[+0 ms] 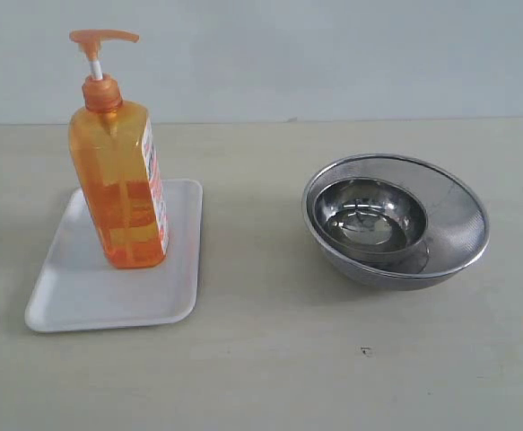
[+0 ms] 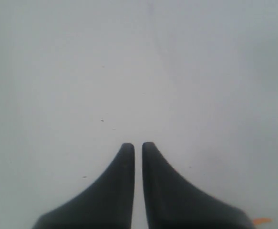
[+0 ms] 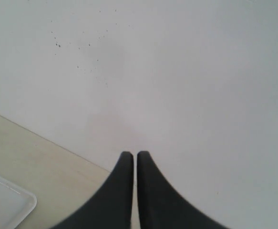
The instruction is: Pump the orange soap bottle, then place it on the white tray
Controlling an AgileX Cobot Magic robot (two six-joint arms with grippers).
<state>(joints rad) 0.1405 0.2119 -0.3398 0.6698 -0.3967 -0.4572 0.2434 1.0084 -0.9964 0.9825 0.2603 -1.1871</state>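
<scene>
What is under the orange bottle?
The white tray: the bottle stands upright on it, near its middle. The patch of tray beneath the bottle's base is covered, so nothing there can be seen.

Pale beige tabletop [image 1: 333,377] is running back to plain whitish wall [image 1: 333,54]; soft light is falling evenly, w/ faint shadows.

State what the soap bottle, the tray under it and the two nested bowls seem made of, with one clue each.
Orange soap bottle: likely translucent plastic; liquid shows through. White tray: matte white, probably plastic or foam. Inner bowl: polished steel, mirror reflections. Outer bowl: metal, seemingly fine mesh with shiny rim.
</scene>
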